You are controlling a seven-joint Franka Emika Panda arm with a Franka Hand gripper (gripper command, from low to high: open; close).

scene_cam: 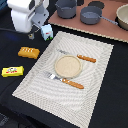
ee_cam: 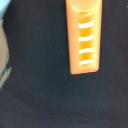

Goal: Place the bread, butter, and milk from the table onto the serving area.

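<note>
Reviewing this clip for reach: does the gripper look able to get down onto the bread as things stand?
Probably yes. The bread lies alone on the black table, apart from the butter and milk, with nothing over it. The wrist view shows its top unobstructed; only part of one gripper finger is visible.

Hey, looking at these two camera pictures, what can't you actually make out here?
- Gripper: only a fingertip shows below the white arm body in the exterior view and only part of one finger in the wrist view, so open or shut cannot be told.
- Milk: too small to read its print.
- Butter: label blurred.
- Bread: one end cut off by the wrist view's edge.
- Bowl: cut off by the exterior view's right edge.
</note>
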